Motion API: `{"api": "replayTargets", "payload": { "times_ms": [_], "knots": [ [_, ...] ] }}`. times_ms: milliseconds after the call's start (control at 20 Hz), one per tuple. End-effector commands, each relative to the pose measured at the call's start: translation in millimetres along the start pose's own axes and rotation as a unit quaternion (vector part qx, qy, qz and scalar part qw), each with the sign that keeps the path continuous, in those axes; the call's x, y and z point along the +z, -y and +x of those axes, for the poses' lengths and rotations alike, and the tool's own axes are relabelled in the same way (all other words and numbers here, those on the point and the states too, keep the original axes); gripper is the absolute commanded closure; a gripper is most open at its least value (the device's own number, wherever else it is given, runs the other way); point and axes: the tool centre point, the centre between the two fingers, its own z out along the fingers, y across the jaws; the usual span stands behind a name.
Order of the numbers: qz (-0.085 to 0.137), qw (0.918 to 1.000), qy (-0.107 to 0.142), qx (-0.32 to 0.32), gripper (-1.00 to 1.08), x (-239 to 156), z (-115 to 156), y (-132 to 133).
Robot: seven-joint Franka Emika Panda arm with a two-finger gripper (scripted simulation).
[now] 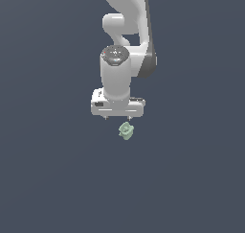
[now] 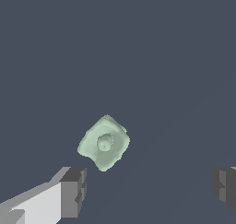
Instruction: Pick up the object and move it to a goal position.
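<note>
One small thing only on the bare grey bench: the mint-green object, lying just below the white gripper and a little toward the exterior view's right. Nothing else near; open room all around, no edges visible. Wrist view: jaws spread wide, holding nothing, object ahead of the gripper, nearer one finger than the other, not yet between them. Lumpy, irregular, probably light and rigid; best pinched across its flatter sides, centred first, as it may twist.
</note>
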Motion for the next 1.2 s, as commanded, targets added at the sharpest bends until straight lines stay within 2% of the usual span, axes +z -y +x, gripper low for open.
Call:
{"api": "replayTargets", "payload": {
  "times_ms": [0,600,1150],
  "knots": [
    [0.0,1.0,0.0,0.0,-0.92,0,0,0],
    [-0.012,0.9995,-0.003,-0.028,-0.92,-8,6,-4],
    [-0.008,0.9998,-0.004,0.019,-0.92,3,4,3]
  ]
}}
